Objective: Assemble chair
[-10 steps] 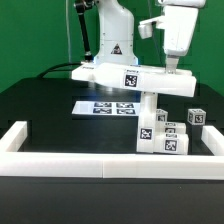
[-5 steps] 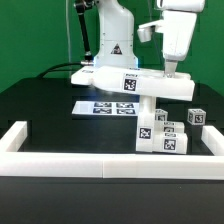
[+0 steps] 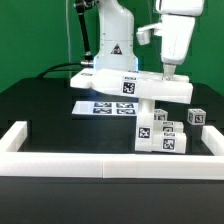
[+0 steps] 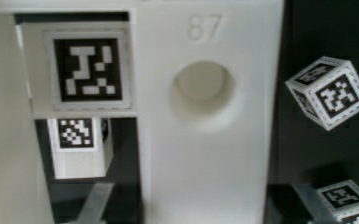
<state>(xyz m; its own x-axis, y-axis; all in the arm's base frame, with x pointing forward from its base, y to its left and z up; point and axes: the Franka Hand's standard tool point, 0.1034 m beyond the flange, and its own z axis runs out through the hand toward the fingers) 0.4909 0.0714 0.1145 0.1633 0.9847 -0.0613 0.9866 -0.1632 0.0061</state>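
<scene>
While the arm hangs over the 3 o'clock side of the tabletop (image 3: 45, 115), Tool: the tool (image 3: 168, 72) is pinched about half closed on the far edge of the big white slab (image 3: 100, 78) and carries it flat, up off the surface.
Slab: it runs from left of the middle of the scene out toward 3 o'clock. In the wrist view it fills the picture, a tag beside an oval hole (image 4: 202, 83).
Post: an upright white post (image 3: 147, 118) stands under the slab. Its top comes right up to the slab's underside, but from here I can't tell whether the two touch or are joined.
Loose parts: a huddle of tagged loose parts (image 3: 170, 140) sits at 4 o'clock, tight against the border rail (image 3: 60, 160). One small cube (image 3: 196, 117) sits apart at 3 o'clock.
Marker board: the marker board (image 3: 100, 106) lies flat at 9 o'clock of the post, under the slab's free end.
Step in hand: I'd judge this to be fitting the slab to the post, early to middling in the chair build, since most pieces lie unjoined.
Next move calls for: a level slab, then opening the gripper to let it go. Any tilt or sideways drift could topple the post into the huddle.
</scene>
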